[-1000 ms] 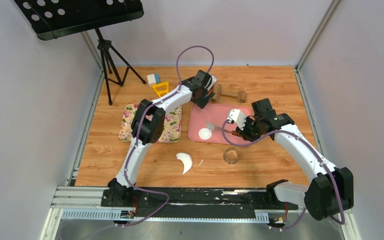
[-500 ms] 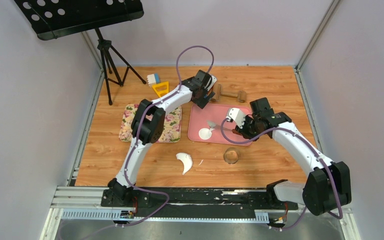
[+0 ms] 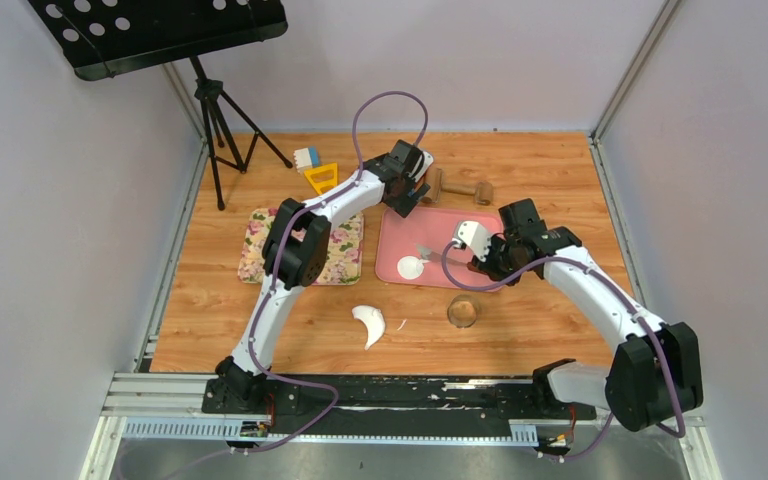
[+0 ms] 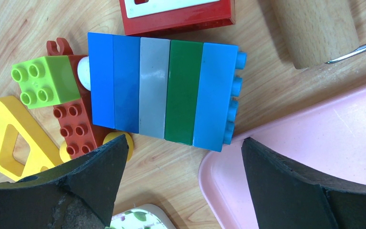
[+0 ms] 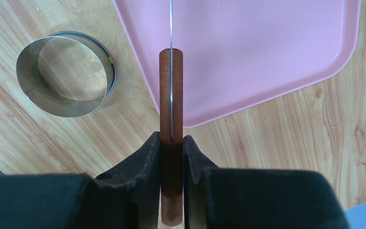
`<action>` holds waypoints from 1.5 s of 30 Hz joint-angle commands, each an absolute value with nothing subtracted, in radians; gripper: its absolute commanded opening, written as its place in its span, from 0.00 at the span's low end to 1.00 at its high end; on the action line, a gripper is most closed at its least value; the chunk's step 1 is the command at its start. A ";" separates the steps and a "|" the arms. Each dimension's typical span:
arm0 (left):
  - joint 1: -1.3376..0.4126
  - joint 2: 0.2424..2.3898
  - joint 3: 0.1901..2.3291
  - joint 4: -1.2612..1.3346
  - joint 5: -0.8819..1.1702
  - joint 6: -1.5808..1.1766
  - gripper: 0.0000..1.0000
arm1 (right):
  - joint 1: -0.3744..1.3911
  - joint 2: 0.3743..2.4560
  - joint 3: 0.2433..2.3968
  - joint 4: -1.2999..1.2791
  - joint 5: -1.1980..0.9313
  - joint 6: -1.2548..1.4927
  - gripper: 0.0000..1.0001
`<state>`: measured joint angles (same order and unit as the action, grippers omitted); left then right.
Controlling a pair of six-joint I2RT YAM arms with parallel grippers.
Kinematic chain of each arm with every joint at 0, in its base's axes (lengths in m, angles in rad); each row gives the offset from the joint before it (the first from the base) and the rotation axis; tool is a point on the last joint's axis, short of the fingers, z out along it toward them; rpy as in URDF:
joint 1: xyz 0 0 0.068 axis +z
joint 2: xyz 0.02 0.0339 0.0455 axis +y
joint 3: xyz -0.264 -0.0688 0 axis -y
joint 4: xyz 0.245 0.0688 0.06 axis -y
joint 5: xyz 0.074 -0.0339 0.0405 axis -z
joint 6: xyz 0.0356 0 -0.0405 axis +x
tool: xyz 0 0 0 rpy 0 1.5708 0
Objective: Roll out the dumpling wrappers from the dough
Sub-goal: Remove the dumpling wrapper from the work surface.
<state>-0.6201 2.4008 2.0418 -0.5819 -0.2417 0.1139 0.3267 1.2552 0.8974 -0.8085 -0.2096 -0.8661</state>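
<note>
Dumpling wrapper (image 3: pixel 410 267) on tray (image 3: pixel 440 277); right gripper (image 5: pixel 171 143) clamps wooden handle (image 5: pixel 170 95); left gripper (image 4: pixel 183 157) apart.

Gripper (image 5: pixel 171 143) clamped on a brown wooden handle (image 5: pixel 171 95), both pads tight against it. Thin metal blade (image 5: pixel 170 24) runs edge-on from the handle out over the pink tray (image 5: pixel 267 47). Steel ring (image 5: pixel 71 109) stands on the wood counter (image 5: pixel 290 143), just left of the tray's corner.

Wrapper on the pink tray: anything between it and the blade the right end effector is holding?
A small piece of dough. The right end effector grips the wooden-handled blade; the small piece of dough lies between it and the wrapper. The metal ring sits off the tray, nearer the bases.
</note>
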 commanded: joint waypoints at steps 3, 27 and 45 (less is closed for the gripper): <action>-0.622 2.388 2.021 -0.594 -0.247 0.120 0.97 | 0.331 1.218 0.887 -0.816 -0.121 -0.880 0.00; -0.621 2.376 2.012 -0.595 -0.252 0.123 0.97 | 0.316 1.097 1.032 -0.902 -0.294 -0.793 0.00; -0.622 2.331 1.996 -0.588 -0.216 0.102 0.97 | -0.153 1.486 1.172 -1.288 -0.731 -0.801 0.00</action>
